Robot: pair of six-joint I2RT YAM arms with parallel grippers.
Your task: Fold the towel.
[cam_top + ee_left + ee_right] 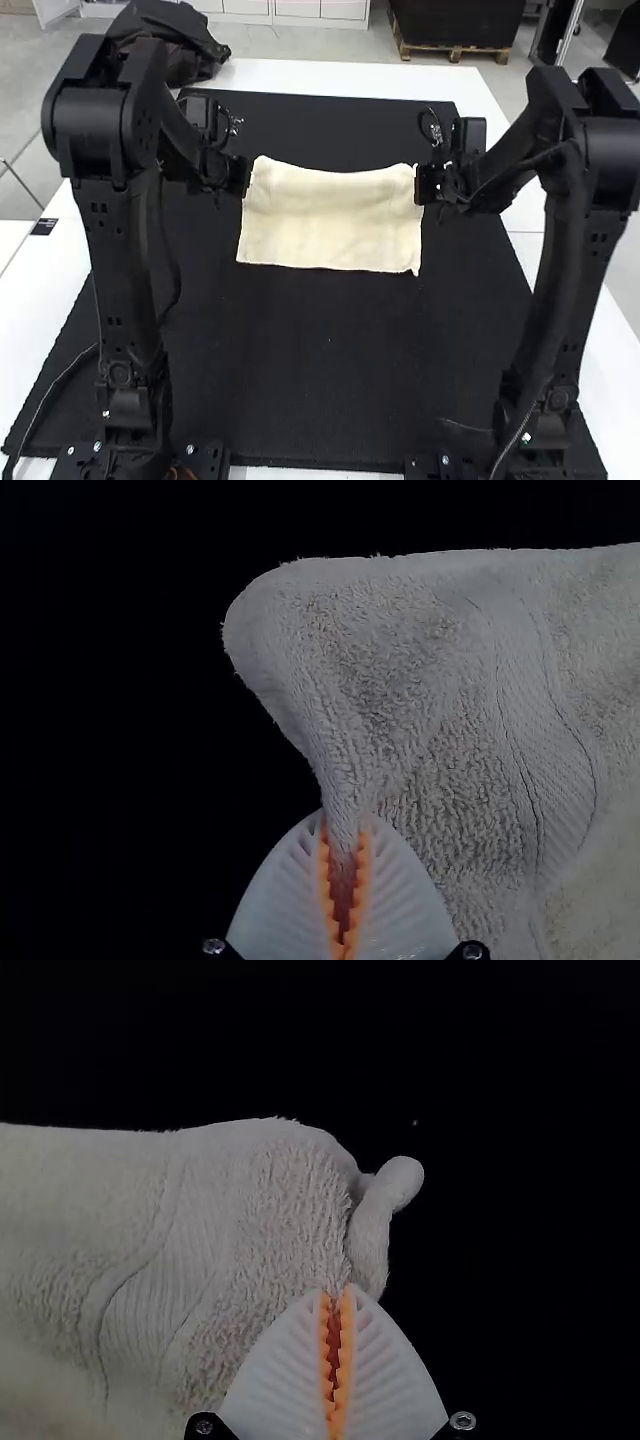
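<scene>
In the high view the cream towel (332, 218) stretches between the two grippers as a wide rectangle above the black mat. My left gripper (246, 176) is at its left side near the far corner, and my right gripper (420, 184) is at its right side near the other far corner. The left wrist view has the left gripper (343, 830) shut on a pinched edge of the towel (410, 710). In the right wrist view, the right gripper (338, 1295) is shut on the towel (270, 1200) edge, beside a small curled end. Whether the towel is folded, I cannot tell.
The black mat (330, 370) covers most of the white table (490, 110). A dark bundle (190, 45) lies at the table's far left corner. A small black item (44, 227) is on the white surface at the left. Both arms stand at the near edge.
</scene>
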